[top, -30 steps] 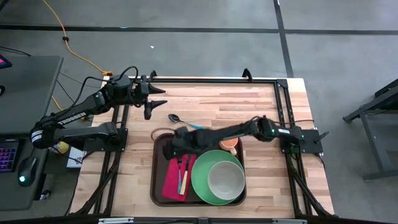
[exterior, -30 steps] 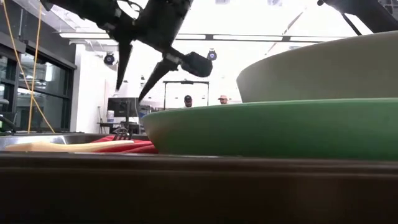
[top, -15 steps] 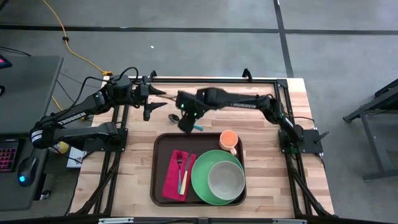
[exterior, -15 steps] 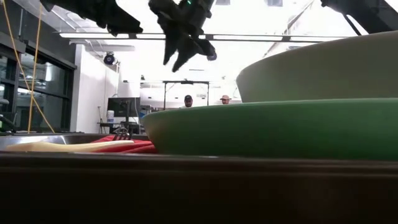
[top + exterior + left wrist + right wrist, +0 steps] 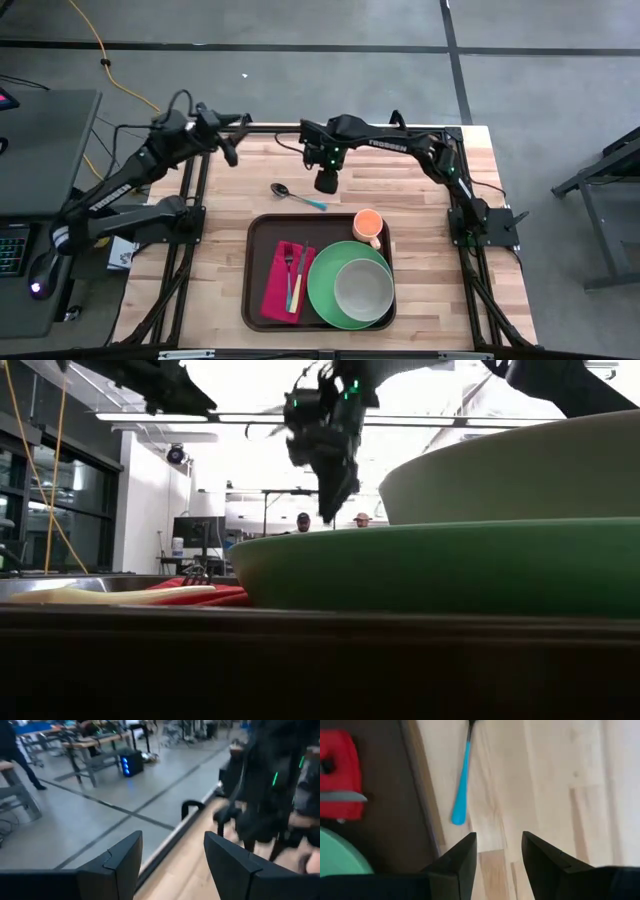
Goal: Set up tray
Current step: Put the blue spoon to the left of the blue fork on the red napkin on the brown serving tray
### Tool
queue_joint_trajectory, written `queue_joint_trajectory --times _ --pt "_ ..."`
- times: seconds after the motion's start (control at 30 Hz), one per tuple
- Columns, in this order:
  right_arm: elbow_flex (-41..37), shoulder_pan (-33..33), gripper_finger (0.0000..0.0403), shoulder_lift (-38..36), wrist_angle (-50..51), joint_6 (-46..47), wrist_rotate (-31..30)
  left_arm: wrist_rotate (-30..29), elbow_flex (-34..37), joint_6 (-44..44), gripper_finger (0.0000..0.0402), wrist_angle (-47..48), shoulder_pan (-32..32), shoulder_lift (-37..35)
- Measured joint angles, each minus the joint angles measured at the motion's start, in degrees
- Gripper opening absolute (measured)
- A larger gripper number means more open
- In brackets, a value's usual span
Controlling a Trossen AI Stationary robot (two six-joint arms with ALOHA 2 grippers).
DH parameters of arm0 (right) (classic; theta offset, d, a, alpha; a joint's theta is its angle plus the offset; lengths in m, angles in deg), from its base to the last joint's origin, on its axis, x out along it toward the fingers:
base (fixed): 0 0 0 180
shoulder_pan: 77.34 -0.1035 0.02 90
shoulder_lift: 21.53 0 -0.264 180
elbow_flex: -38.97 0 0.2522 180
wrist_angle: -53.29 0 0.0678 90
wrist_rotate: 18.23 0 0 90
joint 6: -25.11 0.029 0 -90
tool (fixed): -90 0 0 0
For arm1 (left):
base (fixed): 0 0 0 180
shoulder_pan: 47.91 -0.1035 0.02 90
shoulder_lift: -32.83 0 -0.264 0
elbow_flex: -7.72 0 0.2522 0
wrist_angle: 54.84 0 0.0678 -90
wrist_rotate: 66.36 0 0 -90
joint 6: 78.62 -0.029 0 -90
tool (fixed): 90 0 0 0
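On the near middle of the counter (image 5: 420,290) I see the tray (image 5: 262,228), flat and square to the edge. Inside it, a red napkin (image 5: 277,290) lies at the left with a fork (image 5: 287,262) and a pale-handled utensil (image 5: 296,290) on top. A green plate (image 5: 330,300) fills the right part of the tray, with a grey-green bowl (image 5: 362,288) sitting on it. An orange cup (image 5: 369,224) stands in the far right corner of the tray, touching the plate's far edge.

Just beyond the tray's far rim, on the bare wood, a spoon (image 5: 297,196) with a blue handle lies at a slant, apart from the tray.

My right gripper (image 5: 325,183) hangs above the counter just right of the spoon, pointing down; its fingers (image 5: 460,862) stand parted with nothing between them, wood showing through the gap. My left gripper (image 5: 232,152) is moving at the far left corner of the counter, fingers (image 5: 120,862) spread wide and holding nothing.
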Motion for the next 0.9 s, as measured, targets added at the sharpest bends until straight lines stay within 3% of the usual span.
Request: queue_joint_trajectory --times 0.4,0.6,0.9 --pt "-15.0 -2.1 0.0134 0.1 -22.8 -2.4 1.9 13.7 0.0 1.6 0.0241 2.0 -11.6 -8.4" --pt "-15.1 -4.0 0.0134 0.3 -29.5 -0.5 -0.4 17.2 0.0 1.7 0.0241 2.2 -12.3 -9.6" --pt "-14.9 -3.6 0.0134 0.6 -33.0 7.6 2.6 19.8 0.0 -0.2 0.0241 5.4 -12.3 -9.5"
